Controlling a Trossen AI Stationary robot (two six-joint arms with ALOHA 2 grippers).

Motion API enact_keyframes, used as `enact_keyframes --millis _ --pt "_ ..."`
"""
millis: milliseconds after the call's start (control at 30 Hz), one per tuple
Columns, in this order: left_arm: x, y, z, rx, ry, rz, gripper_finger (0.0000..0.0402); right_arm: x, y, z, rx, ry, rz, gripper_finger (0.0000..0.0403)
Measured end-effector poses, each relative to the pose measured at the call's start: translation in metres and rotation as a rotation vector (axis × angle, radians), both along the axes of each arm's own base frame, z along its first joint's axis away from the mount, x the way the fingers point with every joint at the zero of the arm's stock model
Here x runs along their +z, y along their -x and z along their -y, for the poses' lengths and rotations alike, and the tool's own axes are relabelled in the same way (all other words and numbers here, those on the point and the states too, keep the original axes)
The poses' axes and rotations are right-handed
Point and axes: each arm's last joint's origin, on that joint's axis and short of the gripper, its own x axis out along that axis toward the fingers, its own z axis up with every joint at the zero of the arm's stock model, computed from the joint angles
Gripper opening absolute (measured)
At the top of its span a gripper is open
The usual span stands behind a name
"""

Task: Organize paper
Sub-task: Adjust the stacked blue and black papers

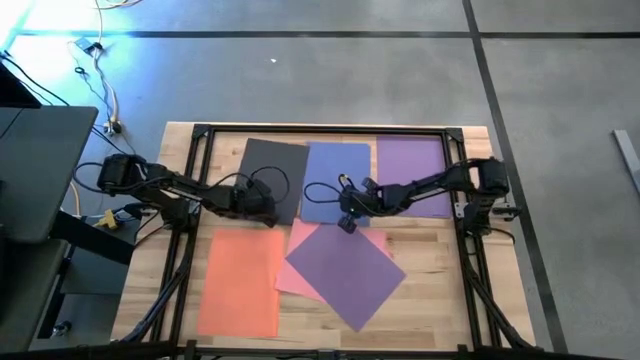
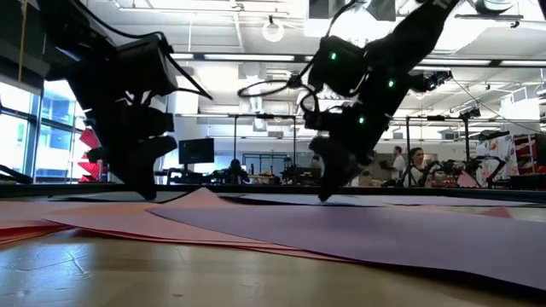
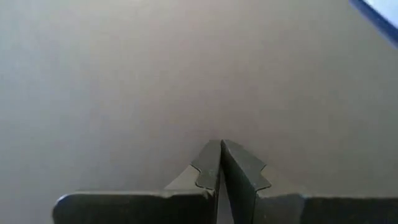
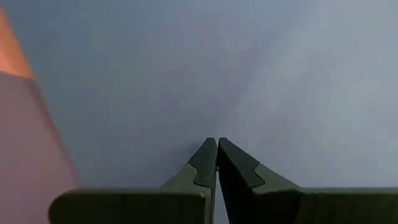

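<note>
1. High view. Nearest the lens are the two arms, reaching in from either side over the bench (image 1: 440,275). Left hand (image 1: 262,207) sits on the lower edge of the dark grey sheet (image 1: 272,165); right hand (image 1: 347,222) sits where the blue sheet (image 1: 335,170) meets the tilted purple sheet (image 1: 350,270). A second purple sheet (image 1: 412,172) lies squared at the far right of the back row. Orange sheet (image 1: 240,283) lies front left. Pink sheet (image 1: 298,268) peeks from under the tilted purple one.
2. Low view. Both hands are tip-down, touching paper. The tilted purple sheet spreads across the foreground.
3. Left wrist view. Left hand fingers pressed together, nothing between them, tips on grey paper.
4. Right wrist view. Right hand likewise closed and empty, tips on bluish-purple paper; pink at the margin.
5. Judgement: sliding sheets under pressed tips. Next likely calls for squaring the tilted purple sheet, keeping pressure light to avoid creasing.
</note>
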Motion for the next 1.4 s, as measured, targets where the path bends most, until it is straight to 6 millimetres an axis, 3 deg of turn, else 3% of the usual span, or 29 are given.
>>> enact_keyframes --millis 433,700,1200,1400 --pt "-0.004 0.005 0.002 0.103 0.021 0.025 0.0000 -0.001 0.002 0.003 0.095 0.050 -0.063 0.0000" --pt "-0.006 0.015 0.000 0.175 -0.045 -0.052 0.0000 -0.002 0.003 0.004 0.123 0.085 -0.095 0.0000" --pt "-0.005 0.011 0.011 0.066 -0.044 -0.036 0.0000 -0.002 0.001 0.003 0.100 0.106 -0.064 0.0000" --pt "0.011 0.007 0.014 0.039 -0.015 -0.089 0.0000 0.008 0.002 0.001 0.025 0.167 -0.025 0.0000"
